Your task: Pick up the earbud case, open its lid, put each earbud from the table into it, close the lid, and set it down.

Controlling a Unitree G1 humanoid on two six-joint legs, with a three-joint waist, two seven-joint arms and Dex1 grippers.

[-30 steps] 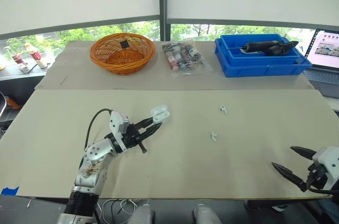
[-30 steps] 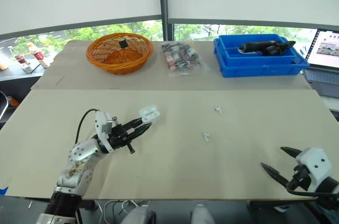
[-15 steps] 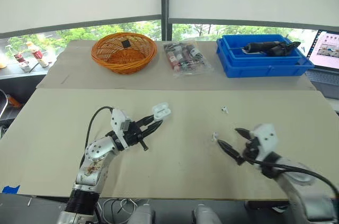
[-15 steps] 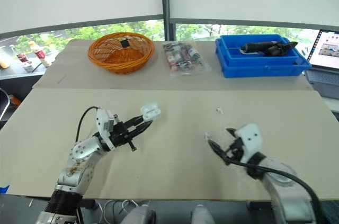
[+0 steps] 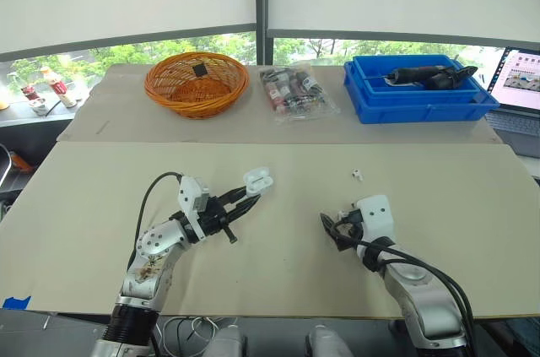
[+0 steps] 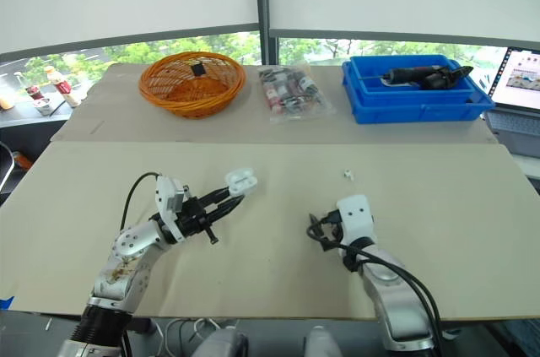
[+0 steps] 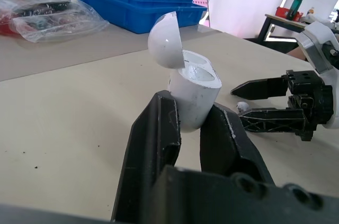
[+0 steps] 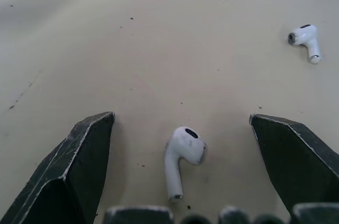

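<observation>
Beige tabletop [image 5: 101,197] bears the nearer earbud [image 8: 180,152] between the right gripper [image 8: 181,116]'s wide-spread fingers [image 8: 79,171]. Left gripper [image 5: 243,201] clamps the open-lidded earbud case [image 7: 193,89] aloft. Close gently across the earbud's head, keeping it centred.

We see the small glossy white plastic earbud case [image 7: 193,91] clamped in the left pincer [image 7: 190,105], lid hinged open, left of centre. One white stemmed earbud [image 8: 180,155] lies on the desk [image 5: 101,197] inside the spread jaws of the right pincer [image 8: 181,117]; the second earbud [image 5: 357,175] lies nearby, right of centre.
</observation>
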